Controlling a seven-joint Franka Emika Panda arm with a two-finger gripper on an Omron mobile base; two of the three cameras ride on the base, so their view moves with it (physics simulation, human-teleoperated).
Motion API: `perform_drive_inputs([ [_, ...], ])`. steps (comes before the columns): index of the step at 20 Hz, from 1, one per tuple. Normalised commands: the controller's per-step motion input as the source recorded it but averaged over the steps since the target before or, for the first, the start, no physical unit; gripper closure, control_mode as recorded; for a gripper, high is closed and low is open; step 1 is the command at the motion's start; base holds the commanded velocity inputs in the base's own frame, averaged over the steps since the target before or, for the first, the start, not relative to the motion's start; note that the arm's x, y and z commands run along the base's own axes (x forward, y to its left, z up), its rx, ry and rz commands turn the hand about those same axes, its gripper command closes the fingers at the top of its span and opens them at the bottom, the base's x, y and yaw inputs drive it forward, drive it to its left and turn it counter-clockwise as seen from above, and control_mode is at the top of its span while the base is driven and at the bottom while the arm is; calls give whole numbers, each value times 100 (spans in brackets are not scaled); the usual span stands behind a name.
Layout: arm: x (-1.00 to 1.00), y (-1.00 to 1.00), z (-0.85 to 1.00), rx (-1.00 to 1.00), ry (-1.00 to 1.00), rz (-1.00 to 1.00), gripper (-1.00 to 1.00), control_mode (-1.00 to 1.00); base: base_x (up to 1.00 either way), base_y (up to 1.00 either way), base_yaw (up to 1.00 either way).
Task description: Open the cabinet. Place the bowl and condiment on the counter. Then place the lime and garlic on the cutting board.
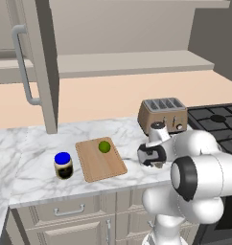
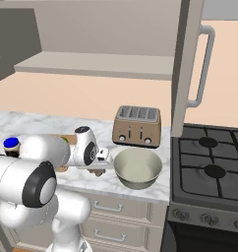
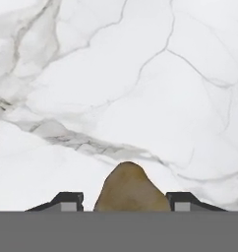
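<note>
1. Gripper (image 3: 125, 204) low over the counter (image 3: 140, 74); garlic (image 3: 131, 189) sits between the two finger tips with a gap on the left only, so can't tell if it's gripped.
2. Lime (image 1: 104, 146) on the cutting board (image 1: 99, 160), at its 12 o'clock end.
3. Jar (image 1: 63, 165) at 9 o'clock of the board, just beside it.
4. Bowl (image 2: 137, 168) on the counter, in front of the toaster (image 2: 137, 126).
5. Cabinet door (image 1: 41, 62) open.

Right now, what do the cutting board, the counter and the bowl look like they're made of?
Cutting board: looks like light-brown wood, matte, with faint grain. Counter: white marble look with grey veins, smooth. Bowl: glossy pale grey-green, possibly glazed ceramic; the sheen alone can't settle it.
</note>
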Motion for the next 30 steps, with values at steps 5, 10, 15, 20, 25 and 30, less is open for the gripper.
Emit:
perform_drive_inputs([
  [5, 0, 0, 11, 0, 0, 0, 100, -100, 0, 0, 0],
  [10, -3, 3, 42, 3, 0, 0, 100, -100, 0, 0, 0],
  [15, 0, 29, 9, 10, 0, 2, 100, -100, 0, 0, 0],
  [20, 0, 43, 12, 15, -1, 6, 100, -100, 0, 0, 0],
  [25, -4, 43, 54, 11, -3, 6, 100, -100, 0, 0, 0],
  [30, -11, 41, 39, 1, 0, 2, 100, -100, 0, 0, 0],
])
